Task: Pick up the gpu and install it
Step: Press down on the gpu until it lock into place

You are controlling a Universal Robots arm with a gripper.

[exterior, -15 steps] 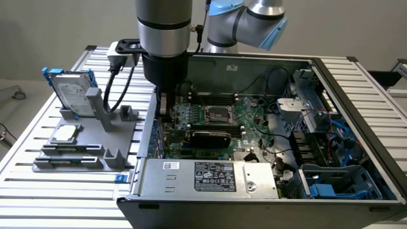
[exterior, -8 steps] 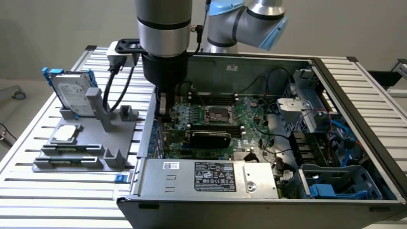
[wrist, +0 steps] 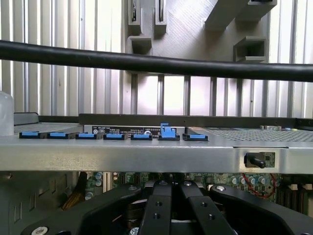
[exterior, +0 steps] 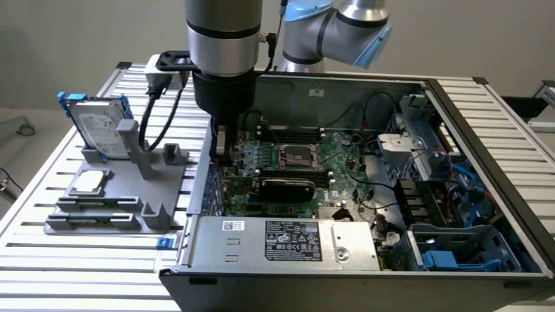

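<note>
The gpu, showing its black rounded cooler shroud, sits low on the green motherboard inside the open computer case, in front of the processor socket. My gripper hangs at the case's wall on the exterior view's left, beside and above the gpu and apart from it. In the wrist view the black fingers of the gripper are pressed together with nothing between them, above the case's silver rim with its row of blue clips.
A grey parts holder stands on the slatted table at the exterior view's left, carrying a silver hard drive with a blue frame. A boxed power supply fills the case's front. A black cable crosses the wrist view.
</note>
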